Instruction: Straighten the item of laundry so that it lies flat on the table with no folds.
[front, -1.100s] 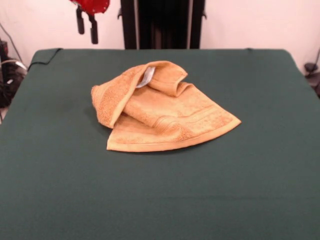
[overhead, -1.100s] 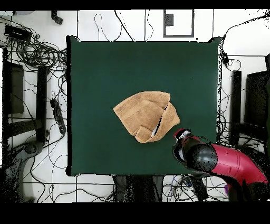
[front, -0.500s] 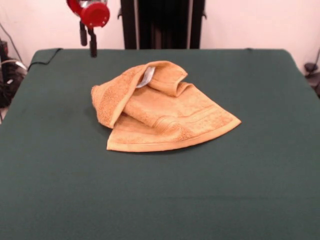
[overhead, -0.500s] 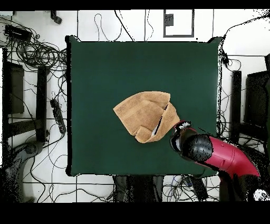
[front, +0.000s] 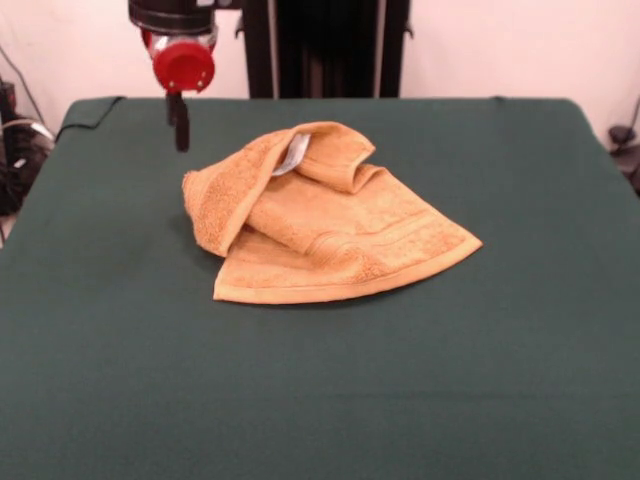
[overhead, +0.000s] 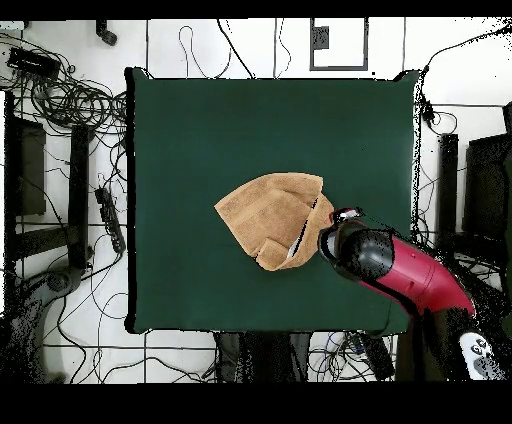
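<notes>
- Showing, front view: towel (front: 325, 215) lying bunched at frame centre on the table (front: 320, 400), left part folded over, white label (front: 293, 154) exposed; flattening not begun, all folds left to open.
- Gripper (front: 179, 122), upper left of frame, hangs above the cloth just beside the towel's left fold, apart from it; spread or pressed together, cannot tell.
- Overhead view: towel (overhead: 273, 219) at centre, doubled into a wedge; arm (overhead: 405, 275) enters from lower right, its head at the towel's right edge.

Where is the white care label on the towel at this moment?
In the front view, the label sits near the top of the towel, tucked in a fold at its far edge, right of the gripper.
</notes>
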